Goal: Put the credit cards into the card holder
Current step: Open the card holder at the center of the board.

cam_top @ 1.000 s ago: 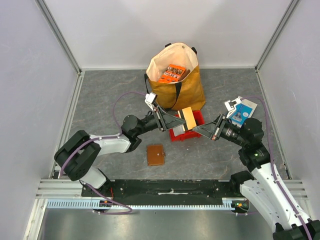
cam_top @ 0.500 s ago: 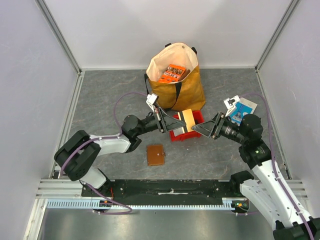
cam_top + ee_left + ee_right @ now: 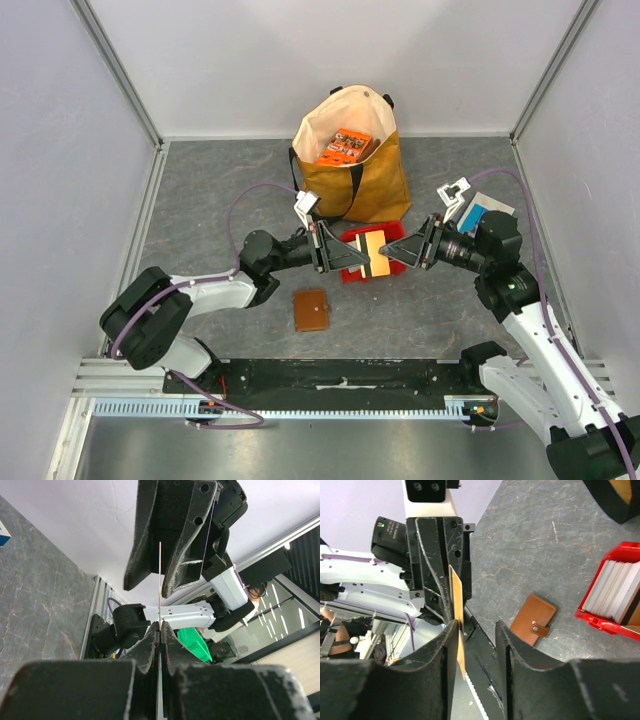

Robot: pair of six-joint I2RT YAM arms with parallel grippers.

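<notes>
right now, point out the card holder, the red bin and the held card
card holder (image 3: 311, 310): top view, middle of its closed cover
red bin (image 3: 602, 625): right wrist view, its outer wall
held card (image 3: 372, 255): top view, its tan face

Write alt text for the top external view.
The left gripper and right gripper meet on a tan card over the red bin. The closed brown card holder lies nearer the bases; a tote bag stands behind the bin.

White arm links, black joints, purple cables, scuffed black jaws.
</notes>
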